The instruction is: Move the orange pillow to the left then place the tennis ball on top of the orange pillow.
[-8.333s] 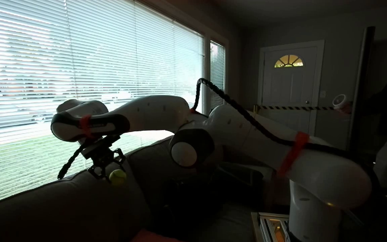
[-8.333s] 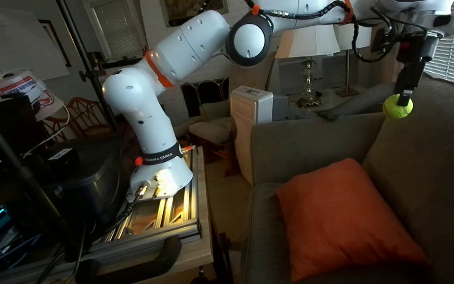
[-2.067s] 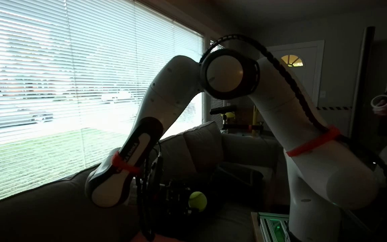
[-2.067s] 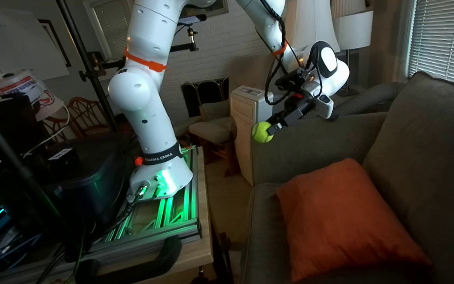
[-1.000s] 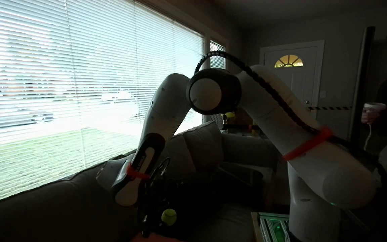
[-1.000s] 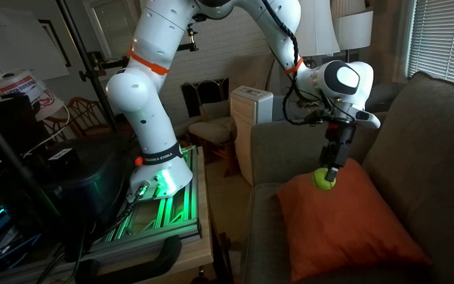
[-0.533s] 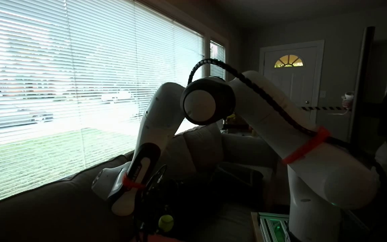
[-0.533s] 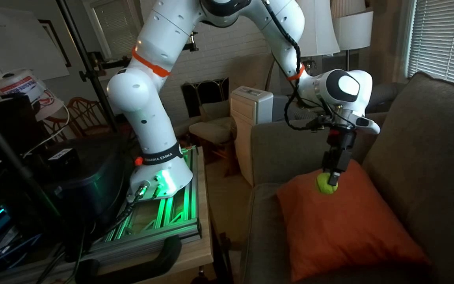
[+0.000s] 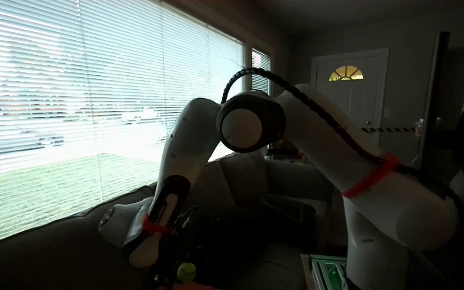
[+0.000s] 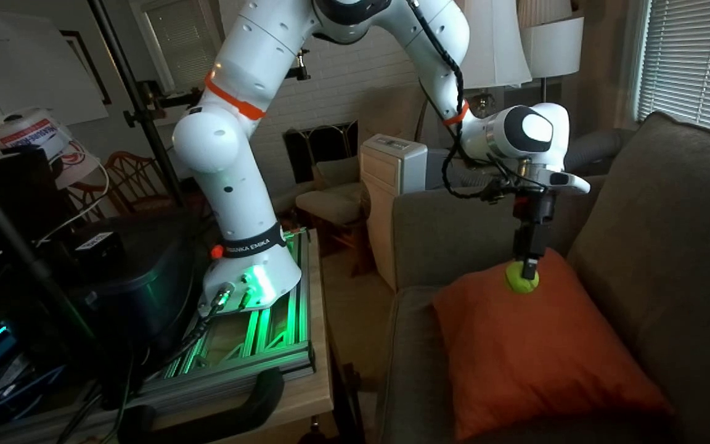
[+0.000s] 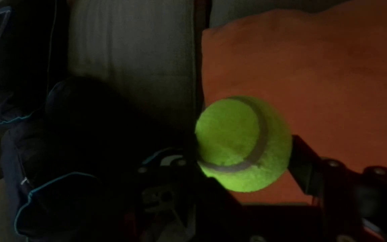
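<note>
The tennis ball [image 10: 520, 280], yellow-green, is held between the two fingers of my gripper [image 11: 244, 149]; they press on opposite sides of it in the wrist view. The gripper points down in an exterior view [image 10: 529, 269]. The ball also shows in an exterior view [image 9: 186, 272] near the bottom edge. The orange pillow [image 10: 546, 351] lies on the couch seat under the ball, which overlaps its far part. In the wrist view the pillow [image 11: 314, 84] lies behind and right of the ball. I cannot tell whether ball and pillow touch. Much of the pillow [image 9: 193, 286] shows there.
The couch backrest [image 10: 681, 203] rises beside the pillow, and the couch arm [image 10: 453, 237] stands at its far end. Dark cushions [image 11: 18, 60] with blue trim lie left in the wrist view. The robot's base table [image 10: 293, 394] stands beside the couch.
The arm carried the held ball from above the couch back, past the couch arm, down over the pillow. In the last half second it shifted slightly toward the backrest. The pillow has not moved.
</note>
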